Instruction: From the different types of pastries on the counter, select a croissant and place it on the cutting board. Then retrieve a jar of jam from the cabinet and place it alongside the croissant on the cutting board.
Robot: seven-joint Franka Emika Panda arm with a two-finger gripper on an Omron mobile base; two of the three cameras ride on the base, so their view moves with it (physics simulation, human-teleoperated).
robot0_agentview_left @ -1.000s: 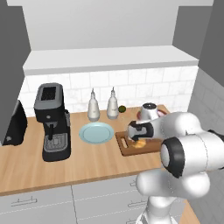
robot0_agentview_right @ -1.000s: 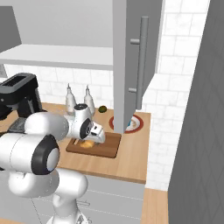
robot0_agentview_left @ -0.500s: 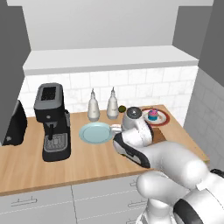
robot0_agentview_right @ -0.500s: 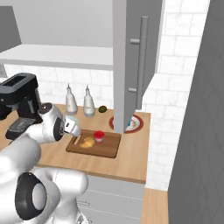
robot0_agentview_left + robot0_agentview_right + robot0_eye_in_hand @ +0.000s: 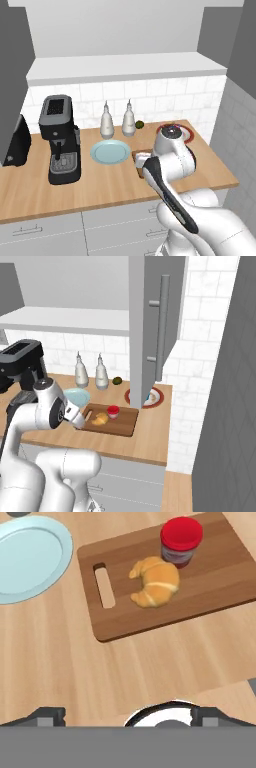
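Note:
The dark brown cutting board [image 5: 215, 577] lies on the wood counter [image 5: 60, 662], slot handle towards the pale blue plate [image 5: 27, 557]. The golden croissant [image 5: 152, 582] rests near the board's middle. Just beside it stands the red-topped jar of jam [image 5: 181, 541], upright. The right base view shows the same croissant [image 5: 101, 418] and jar [image 5: 113, 412] on the board [image 5: 125, 426]. My gripper [image 5: 129, 716] is open and holds nothing, hovering over bare counter short of the board's long near edge; in the right base view the gripper [image 5: 78, 421] sits at the board's handle end. The cabinet door [image 5: 150, 331] hangs open.
A black coffee machine [image 5: 60, 140] and a dark toaster [image 5: 17, 142] stand at the left. Two white bottles [image 5: 106, 122] and a lime [image 5: 139, 124] line the back wall. A red-rimmed plate [image 5: 159, 397] sits behind the board, partly behind the door.
The hand was over the board a second ago, then left the jam jar standing beside the croissant. It has since pulled back off the board toward the counter's front.

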